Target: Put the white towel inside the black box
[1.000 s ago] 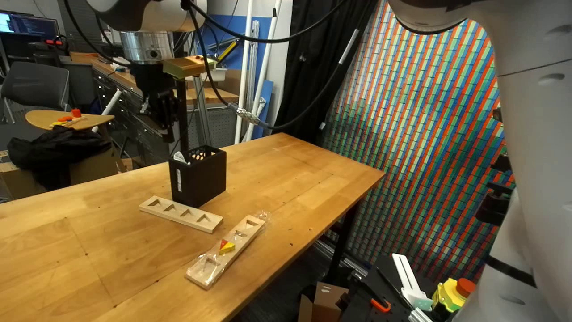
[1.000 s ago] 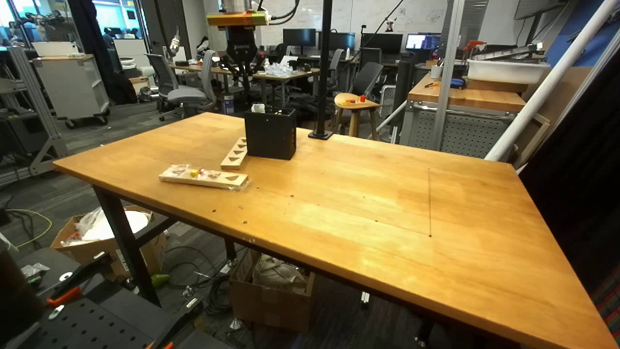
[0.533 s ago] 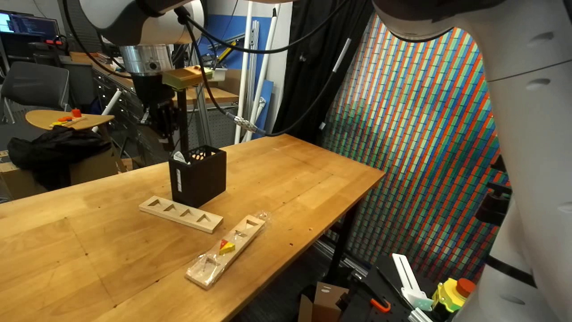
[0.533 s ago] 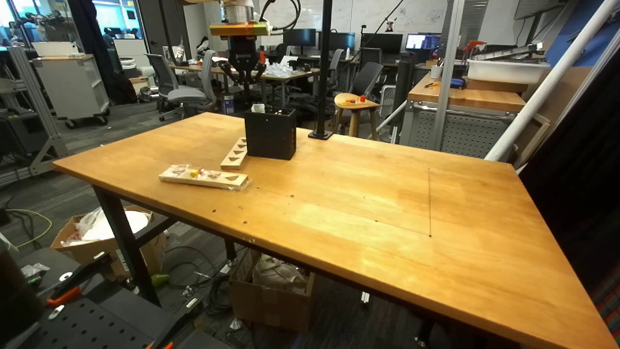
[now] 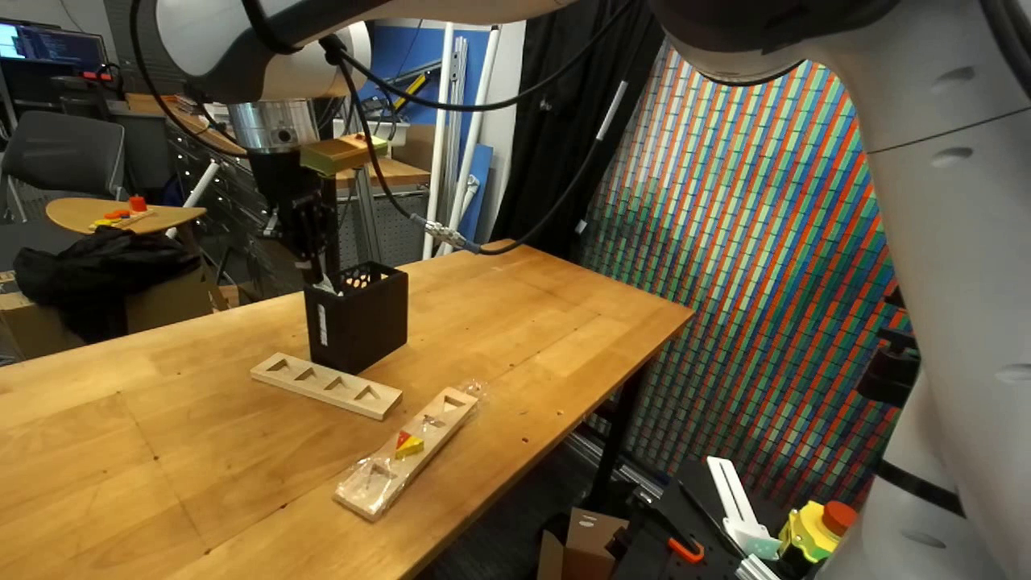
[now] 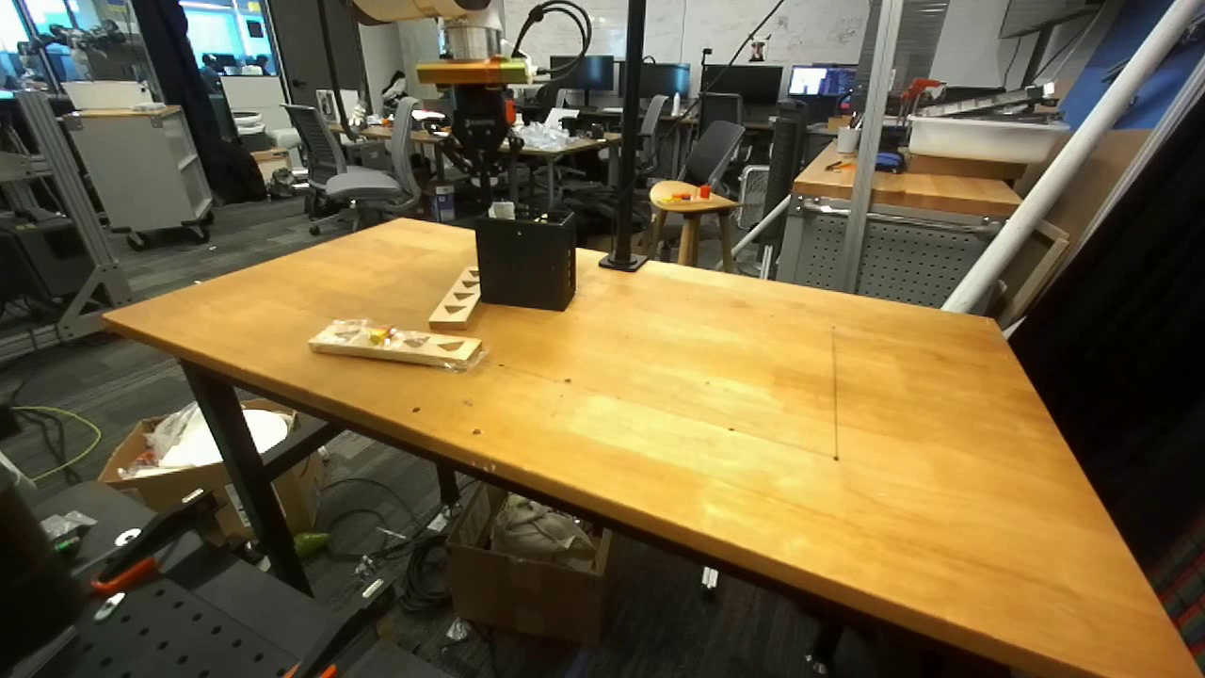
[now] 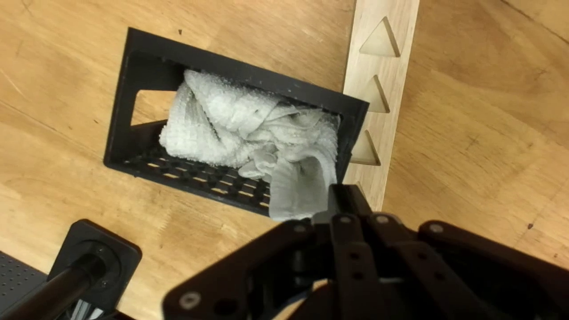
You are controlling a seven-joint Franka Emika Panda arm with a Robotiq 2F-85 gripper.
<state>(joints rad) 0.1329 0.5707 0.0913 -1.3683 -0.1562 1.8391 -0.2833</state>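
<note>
Lower now: closed jaws just beside white towel (image 7: 255, 126) in black box (image 5: 358, 324).

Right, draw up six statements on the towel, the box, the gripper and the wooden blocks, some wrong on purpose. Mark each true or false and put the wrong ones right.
1. The white towel lies mostly inside the black box. True.
2. The box lies tipped over on its side. False: it stands upright, its opening facing up.
3. The whole towel sits below the box's rim. False: part of it rises above the rim in both exterior views.
4. The gripper is shut. True.
5. Red and yellow shapes show on the plastic-wrapped block. True.
6. The wrapped block is the only one here. False: an unwrapped wooden block lies beside the box.
</note>
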